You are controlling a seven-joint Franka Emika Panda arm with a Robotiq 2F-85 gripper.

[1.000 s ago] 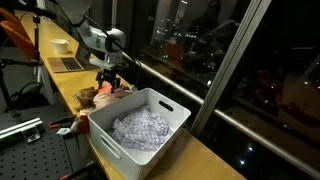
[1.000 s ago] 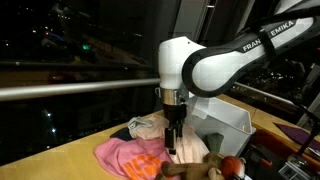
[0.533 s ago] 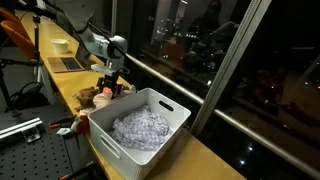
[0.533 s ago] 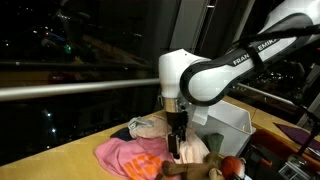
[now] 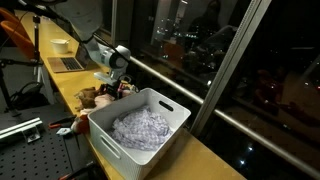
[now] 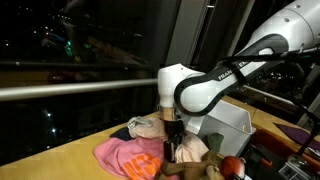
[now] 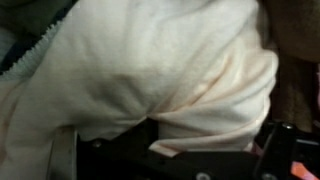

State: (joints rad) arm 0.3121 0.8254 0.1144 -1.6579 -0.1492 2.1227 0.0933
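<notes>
My gripper (image 6: 172,150) points down at a slight tilt into a pile of clothes on the yellow counter and is pressed onto a cream cloth (image 6: 191,149). In the wrist view the cream cloth (image 7: 170,70) fills almost the whole frame and bulges between the two dark fingers (image 7: 283,150), which stand wide apart. The gripper is open with the cloth between its jaws. A pink cloth (image 6: 118,154) with an orange print lies beside it. In an exterior view the gripper (image 5: 109,89) is over the pile (image 5: 98,96), just beyond a white bin (image 5: 175,108).
The white bin holds a crumpled grey-lilac cloth (image 5: 140,128). A window rail (image 6: 70,90) and dark glass run along the counter's far side. A laptop (image 5: 68,64) and a bowl (image 5: 61,44) sit further down the counter. A red object (image 6: 232,166) lies by the pile.
The arm has dropped lower over the last second, bringing the gripper down into the clothes pile and onto the cream cloth. The bin and cloths have not shifted.
</notes>
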